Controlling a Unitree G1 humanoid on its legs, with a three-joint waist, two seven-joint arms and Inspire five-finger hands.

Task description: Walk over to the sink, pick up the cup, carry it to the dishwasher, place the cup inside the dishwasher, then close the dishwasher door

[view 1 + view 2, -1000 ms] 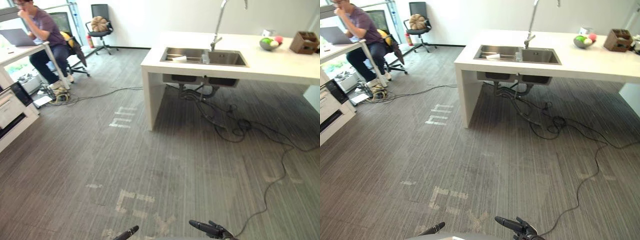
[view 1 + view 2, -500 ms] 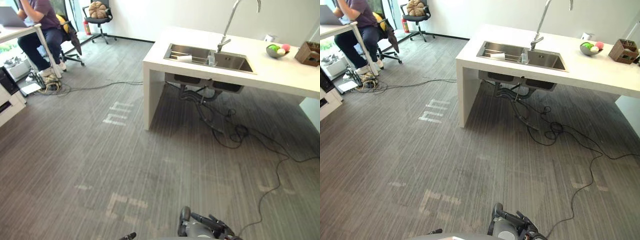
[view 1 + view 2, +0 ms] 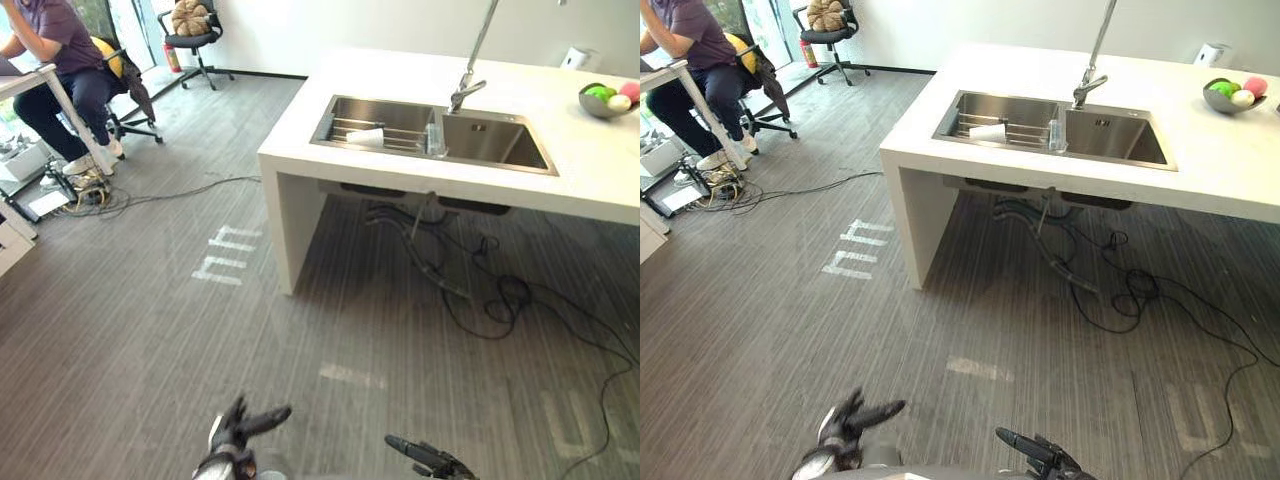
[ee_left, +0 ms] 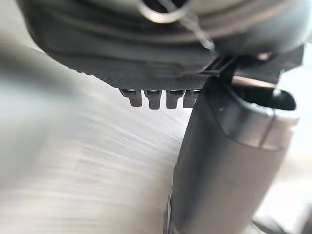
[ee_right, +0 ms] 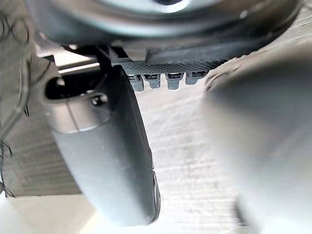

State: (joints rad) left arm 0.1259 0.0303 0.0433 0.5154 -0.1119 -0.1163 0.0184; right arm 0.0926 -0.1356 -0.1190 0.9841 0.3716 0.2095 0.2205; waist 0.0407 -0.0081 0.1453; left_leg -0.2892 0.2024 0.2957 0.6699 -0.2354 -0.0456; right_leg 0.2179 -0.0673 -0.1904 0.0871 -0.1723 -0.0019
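Floor: grey striped floor (image 3: 150,330) stretches from me to the white table (image 3: 600,170). Pale tape marks (image 3: 222,266) lie on it near the table's left leg.
Table: one white table stands ahead, a little to my right and well apart from me, with the sink (image 3: 490,145) let into its top.
Sink: two steel basins lie side by side, and one faucet (image 3: 463,95) rises behind the divider.
Cup: one white cup (image 3: 366,137) lies on its side on the wire rack (image 3: 340,125) in the left basin.
Beside the cup: one small clear thing (image 3: 435,137) stands at the divider, just by the faucet's foot. I cannot tell what it is.
Further along the table: one bowl (image 3: 598,110) holds three fruits (image 3: 600,92), green, white and pink. One small white thing (image 3: 574,58) stands at the far edge.
In my way: black cables (image 3: 505,295) loop on the floor below and before the sink, and hoses (image 3: 420,235) hang under the basins. One thin cable (image 3: 190,187) runs over the floor from near the table's leg toward the far left.
Far left: one person (image 3: 45,30) sits at a second table (image 3: 25,82). There are two office chairs: the person's chair (image 3: 130,95) and a far chair (image 3: 195,45) that carries a brown bundle (image 3: 187,15).
My left hand (image 3: 238,432): low before me over the floor, fingers spread and relaxed, gripping nothing.
My right hand (image 3: 425,458): low before me to the right, fingers stretched out straight, around nothing.
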